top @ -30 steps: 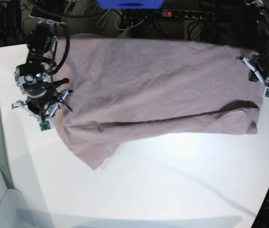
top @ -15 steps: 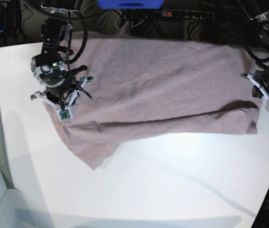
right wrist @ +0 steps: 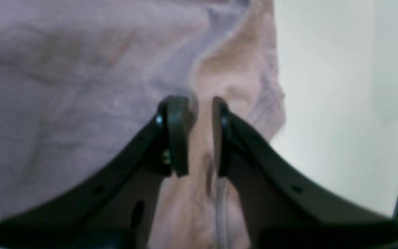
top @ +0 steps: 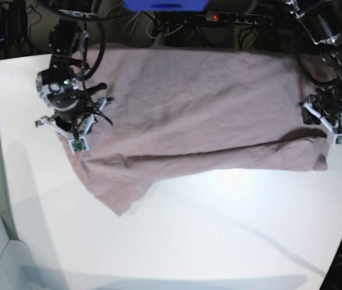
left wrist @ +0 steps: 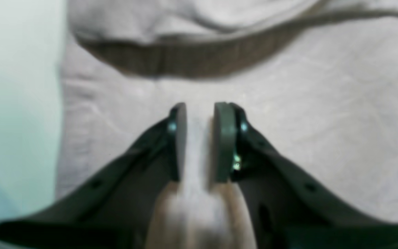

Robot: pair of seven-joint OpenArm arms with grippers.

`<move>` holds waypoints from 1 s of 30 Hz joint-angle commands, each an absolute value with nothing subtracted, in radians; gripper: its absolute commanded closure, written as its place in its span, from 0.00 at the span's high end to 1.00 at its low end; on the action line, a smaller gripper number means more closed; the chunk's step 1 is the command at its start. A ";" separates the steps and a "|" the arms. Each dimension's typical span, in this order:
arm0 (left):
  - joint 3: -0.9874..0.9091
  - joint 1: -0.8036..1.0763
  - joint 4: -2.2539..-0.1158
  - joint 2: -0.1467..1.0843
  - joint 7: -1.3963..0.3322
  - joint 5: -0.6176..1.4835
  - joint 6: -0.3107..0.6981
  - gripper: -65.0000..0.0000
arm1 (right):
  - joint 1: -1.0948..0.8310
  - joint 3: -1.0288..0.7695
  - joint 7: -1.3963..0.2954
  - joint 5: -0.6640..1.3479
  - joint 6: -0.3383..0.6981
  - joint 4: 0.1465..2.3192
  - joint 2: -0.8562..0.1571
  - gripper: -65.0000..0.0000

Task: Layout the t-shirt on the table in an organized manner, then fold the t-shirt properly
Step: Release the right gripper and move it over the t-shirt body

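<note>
Left wrist view: left gripper (left wrist: 199,138) sits low over the t-shirt (left wrist: 306,114). Jaws stand apart w/ a narrow gap. Cloth fills the gap, and lower down a blurred ridge of it seems to rise between the fingers (left wrist: 224,141), but whether the pads are actually pinching it I can't tell. Ahead of the tips a dark, shadowed fold runs across the fabric. The table (left wrist: 16,103) shows as a pale strip on the left, w/ the shirt's edge running along it.

Right wrist view: right gripper (right wrist: 199,135) also over the shirt (right wrist: 64,86), jaws a little apart, not fully closed. A raised, wrinkled pleat of cloth w/ a stitched seam runs below the fingers (right wrist: 178,135); not gripped. White tabletop (right wrist: 340,103) to the right, its rounded rim at far right.

Base view: the shirt (top: 201,115) lies spread across the far half of the table (top: 207,235), long axis left-right, wrinkly, w/ one long crease along its near edge & a corner hanging toward the near-left. Right gripper (top: 74,130) is at the shirt's left end, above the cloth. Left gripper (top: 325,118) is at the shirt's right end, by the edge. The two are well apart.
</note>
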State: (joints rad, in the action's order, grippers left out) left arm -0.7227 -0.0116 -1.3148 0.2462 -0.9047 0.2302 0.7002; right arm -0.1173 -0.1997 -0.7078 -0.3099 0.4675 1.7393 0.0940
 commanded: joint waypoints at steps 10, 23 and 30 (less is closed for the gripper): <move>-0.725 -0.042 -1.310 0.263 -0.875 0.246 0.698 0.22 | -0.142 -0.107 -0.696 -0.306 0.466 1.762 0.097 0.20; -0.725 -0.033 -1.279 0.263 -0.877 0.246 0.698 0.22 | -0.139 0.157 -0.697 -0.306 0.466 1.762 0.153 0.20; -0.728 -0.031 -1.291 0.263 -0.885 0.249 0.698 0.22 | -0.111 0.343 -0.687 -0.305 0.466 1.620 0.157 0.20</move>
